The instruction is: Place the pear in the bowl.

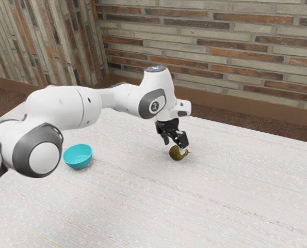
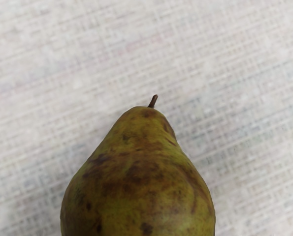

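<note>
black jaws (image 1: 175, 147) stand spread well apart — gripping nothing — right at the pear (image 1: 176, 154) on the whitish table (image 1: 220, 191).

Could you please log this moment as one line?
claw: at pear | grip: unclear | pear: outside bowl | bowl: upright on table
</note>
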### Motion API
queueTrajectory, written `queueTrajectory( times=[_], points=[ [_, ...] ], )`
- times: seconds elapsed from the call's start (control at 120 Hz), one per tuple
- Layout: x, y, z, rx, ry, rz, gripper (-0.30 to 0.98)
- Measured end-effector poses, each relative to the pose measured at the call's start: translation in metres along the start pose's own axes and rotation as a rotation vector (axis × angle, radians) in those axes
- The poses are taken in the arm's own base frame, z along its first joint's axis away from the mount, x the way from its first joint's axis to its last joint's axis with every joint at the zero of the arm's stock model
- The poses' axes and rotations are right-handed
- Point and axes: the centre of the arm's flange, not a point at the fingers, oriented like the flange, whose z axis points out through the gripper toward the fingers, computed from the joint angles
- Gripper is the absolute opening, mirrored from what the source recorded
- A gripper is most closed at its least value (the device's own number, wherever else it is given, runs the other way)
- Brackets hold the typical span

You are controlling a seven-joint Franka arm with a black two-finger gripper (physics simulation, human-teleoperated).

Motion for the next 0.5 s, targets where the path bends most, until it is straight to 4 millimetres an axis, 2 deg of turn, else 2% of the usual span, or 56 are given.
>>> queueTrajectory(
  times=[0.342,0.5],
  points=[
    [-0.003,-0.009,0.021,-0.013,-0.014,0.031,0.69],
    [-0.002,-0.009,0.022,-0.014,-0.007,0.044,0.69]
  ],
)
